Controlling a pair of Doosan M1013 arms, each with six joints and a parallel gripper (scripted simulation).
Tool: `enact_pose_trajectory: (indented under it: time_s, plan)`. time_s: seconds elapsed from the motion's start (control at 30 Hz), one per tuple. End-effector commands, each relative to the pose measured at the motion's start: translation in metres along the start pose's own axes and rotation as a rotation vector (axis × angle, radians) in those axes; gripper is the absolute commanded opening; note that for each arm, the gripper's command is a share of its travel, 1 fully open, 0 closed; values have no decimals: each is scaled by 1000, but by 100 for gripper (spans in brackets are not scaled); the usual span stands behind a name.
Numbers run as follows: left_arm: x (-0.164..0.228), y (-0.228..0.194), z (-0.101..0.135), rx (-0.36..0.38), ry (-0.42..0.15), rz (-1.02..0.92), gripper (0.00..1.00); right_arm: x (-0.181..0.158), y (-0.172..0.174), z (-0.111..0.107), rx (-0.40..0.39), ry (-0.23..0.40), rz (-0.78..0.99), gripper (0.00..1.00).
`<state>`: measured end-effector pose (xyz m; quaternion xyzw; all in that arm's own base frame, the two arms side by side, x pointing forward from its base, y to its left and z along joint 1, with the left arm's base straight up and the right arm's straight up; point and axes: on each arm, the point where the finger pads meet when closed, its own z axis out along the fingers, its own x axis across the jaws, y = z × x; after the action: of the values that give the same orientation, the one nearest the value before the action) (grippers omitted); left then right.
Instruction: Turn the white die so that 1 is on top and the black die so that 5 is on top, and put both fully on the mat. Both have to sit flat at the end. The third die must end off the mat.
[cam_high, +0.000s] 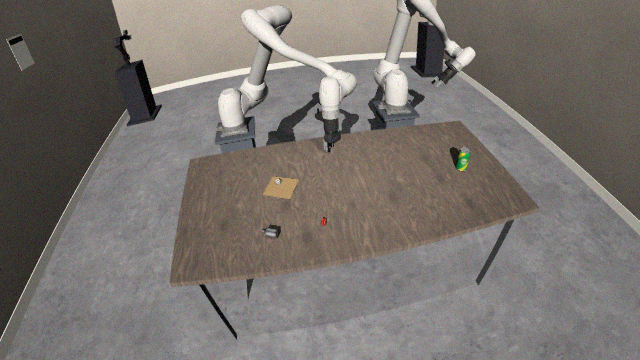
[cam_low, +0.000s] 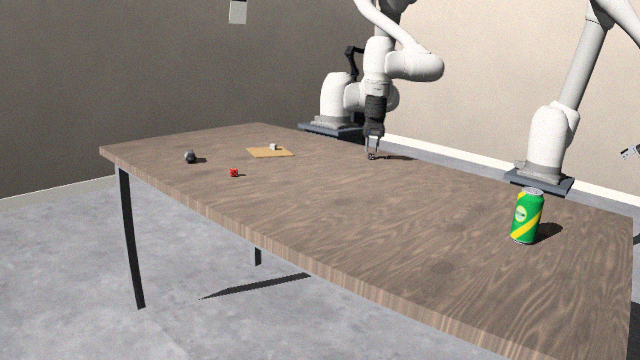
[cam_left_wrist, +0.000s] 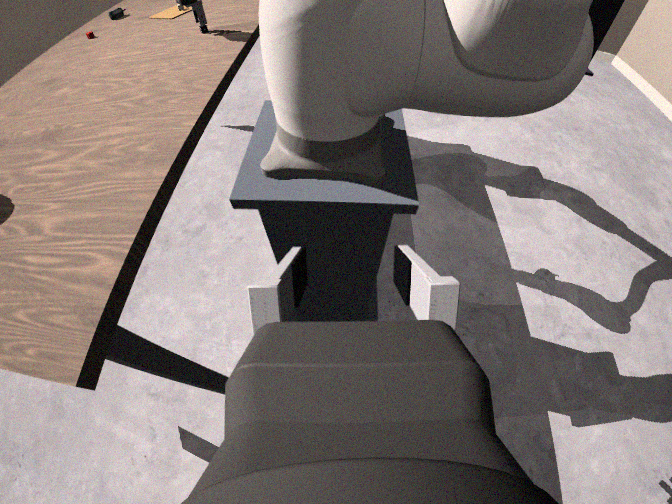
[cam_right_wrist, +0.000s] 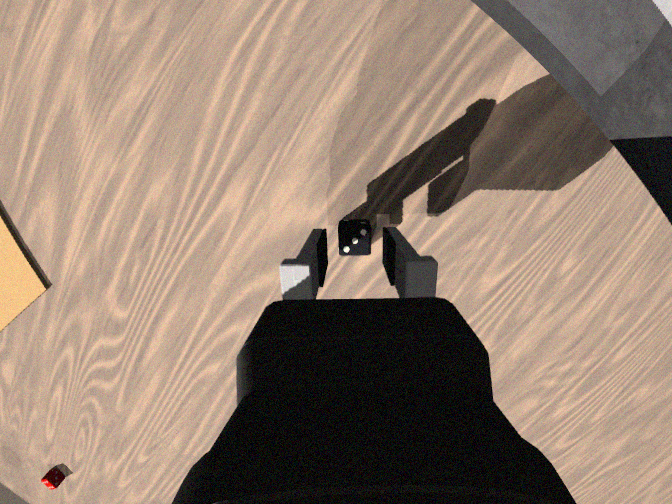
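Observation:
The black die (cam_right_wrist: 354, 237) (cam_low: 371, 156) stands on the table near its robot-side edge, three pips up in the right wrist view. My right gripper (cam_right_wrist: 354, 246) (cam_high: 328, 149) is partly open, pointing down, its fingers on either side of the black die with gaps. The white die (cam_high: 278, 181) (cam_low: 273, 146) sits on the tan mat (cam_high: 285, 192) (cam_low: 265, 153) (cam_right_wrist: 16, 282); its top face is too small to read. The red die (cam_high: 324, 221) (cam_low: 234, 172) (cam_right_wrist: 53, 477) lies off the mat. My left gripper (cam_left_wrist: 350, 264) (cam_high: 438, 83) is open and empty, beyond the table.
A green and yellow can (cam_high: 463, 160) (cam_low: 527, 217) stands at the far end of the table. A small dark grey object (cam_high: 271, 231) (cam_low: 190, 156) lies near the mat. The table's robot-side edge is close to the right gripper.

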<state>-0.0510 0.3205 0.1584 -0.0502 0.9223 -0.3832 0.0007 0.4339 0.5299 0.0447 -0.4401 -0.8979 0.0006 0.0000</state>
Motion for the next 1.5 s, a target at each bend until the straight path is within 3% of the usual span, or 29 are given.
enact_pose_trajectory:
  time_s: [0.0,0.87,1.47]
  plan:
    - [0,0,0,-1,0,0,100,0,0,-1,-1,1,0,70]
    - [0,0,0,-1,0,0,100,0,0,22,-1,1,0,70]
    - [0,0,0,-1,0,0,100,0,0,23,-1,1,0,70]
